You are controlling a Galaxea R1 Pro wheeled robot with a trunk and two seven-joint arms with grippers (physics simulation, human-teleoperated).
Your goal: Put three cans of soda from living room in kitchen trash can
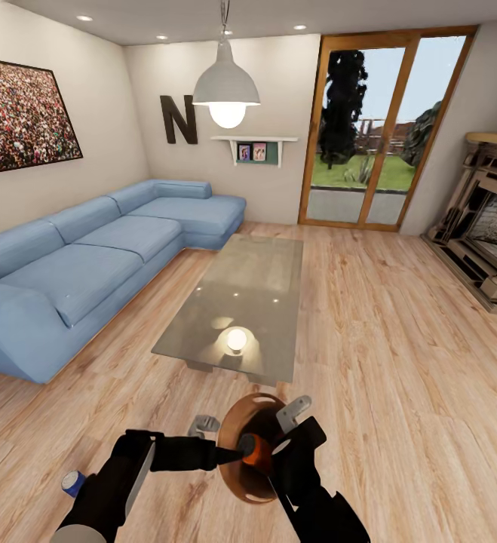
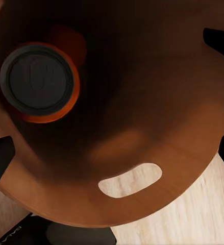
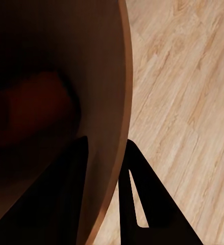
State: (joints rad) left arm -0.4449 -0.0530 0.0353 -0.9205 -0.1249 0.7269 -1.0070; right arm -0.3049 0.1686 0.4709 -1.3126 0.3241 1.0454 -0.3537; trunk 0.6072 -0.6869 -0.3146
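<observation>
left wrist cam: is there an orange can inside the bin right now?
Yes, an orange soda can sits inside the copper-brown interior of the trash can, seen end-on from above.

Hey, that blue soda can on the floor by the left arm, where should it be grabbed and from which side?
Grip the blue soda can across the middle of its round side, coming from above with the left gripper, open over the trash can. The can sits on the floor beside that arm, and its flat ends offer no hold.
</observation>
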